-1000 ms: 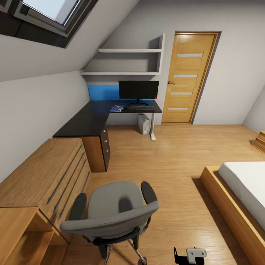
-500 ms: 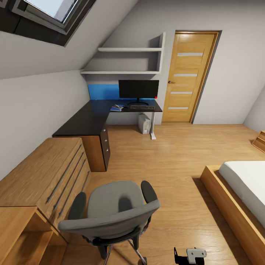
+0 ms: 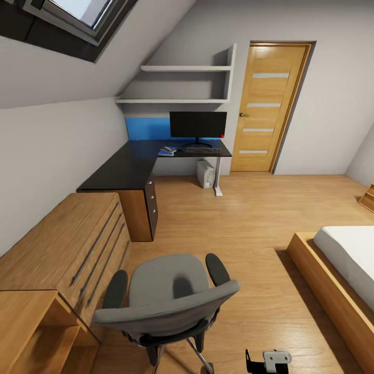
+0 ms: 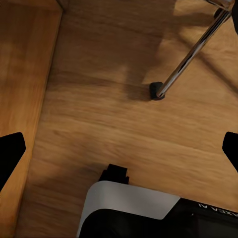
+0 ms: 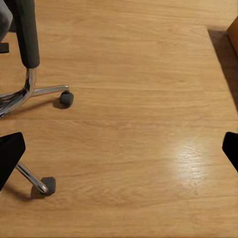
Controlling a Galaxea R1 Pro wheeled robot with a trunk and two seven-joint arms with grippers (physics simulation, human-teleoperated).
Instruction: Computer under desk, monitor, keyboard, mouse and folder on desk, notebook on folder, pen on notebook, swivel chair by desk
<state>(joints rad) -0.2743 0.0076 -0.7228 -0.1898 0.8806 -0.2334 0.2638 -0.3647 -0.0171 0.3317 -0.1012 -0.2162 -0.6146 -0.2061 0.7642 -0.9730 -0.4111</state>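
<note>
Swivel chair [image 3: 166, 301] stands on the wood floor [image 3: 244, 223] close in front of the robot, beside the wooden dresser [image 3: 62, 254] and well apart from the desk [image 3: 130, 169] at the far wall. On the desk sit the monitor [image 3: 198, 124], the keyboard [image 3: 203, 150] before it, and the blue folder [image 3: 167, 151] just beside. Left gripper [image 4: 119, 148] and right gripper [image 5: 119, 148] both hang spread apart over the floor, holding nothing.
</note>
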